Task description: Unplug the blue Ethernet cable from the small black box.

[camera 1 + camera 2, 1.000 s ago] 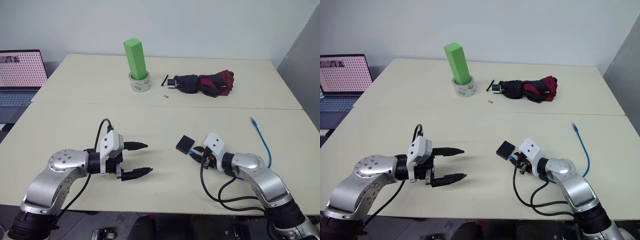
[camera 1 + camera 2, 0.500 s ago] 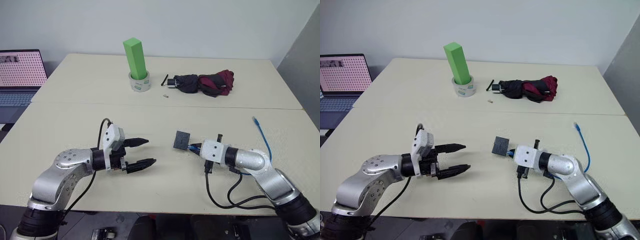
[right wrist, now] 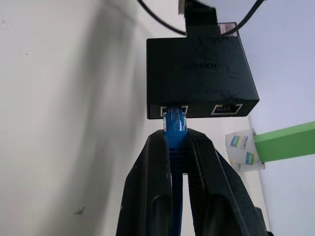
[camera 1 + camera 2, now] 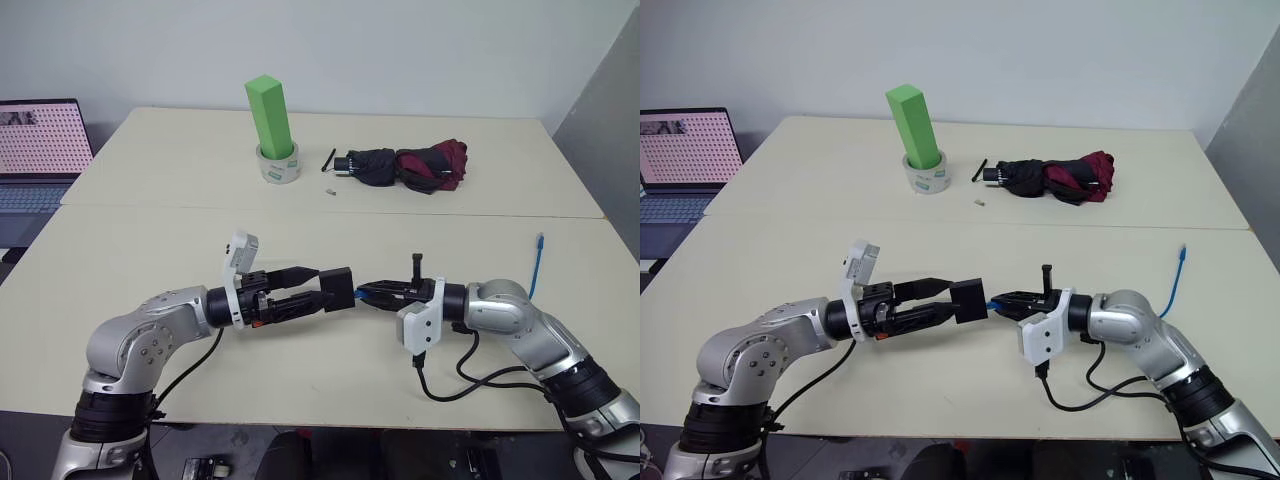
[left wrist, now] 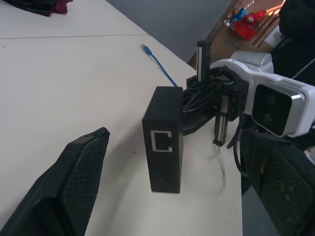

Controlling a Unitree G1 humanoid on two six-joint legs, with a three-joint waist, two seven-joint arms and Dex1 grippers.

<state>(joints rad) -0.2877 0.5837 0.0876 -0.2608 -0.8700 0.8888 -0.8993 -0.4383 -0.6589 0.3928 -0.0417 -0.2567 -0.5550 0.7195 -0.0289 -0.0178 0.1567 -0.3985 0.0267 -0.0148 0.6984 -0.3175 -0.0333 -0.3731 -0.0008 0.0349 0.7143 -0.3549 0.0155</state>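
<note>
The blue Ethernet cable [image 3: 174,123] is plugged into a port on the small black box [image 4: 968,300], which is held above the near table [image 4: 150,250] between both grippers. The right gripper [image 3: 173,147] is clenched on the cable just behind the plug. The left gripper [image 4: 935,302] has its fingers spread, flanking the box. On the far table, a tape roll [image 4: 279,165] holds an upright green block [image 4: 269,112]; a folded umbrella [image 4: 410,167] lies beside it.

We can't follow the blue Ethernet cable [image 4: 536,262] whole: its middle runs hidden behind the right arm. The laptop [image 4: 40,150] at far left is cut by the edge, and the small item [image 4: 328,192] beside the umbrella [image 4: 405,167] is too tiny to name.
</note>
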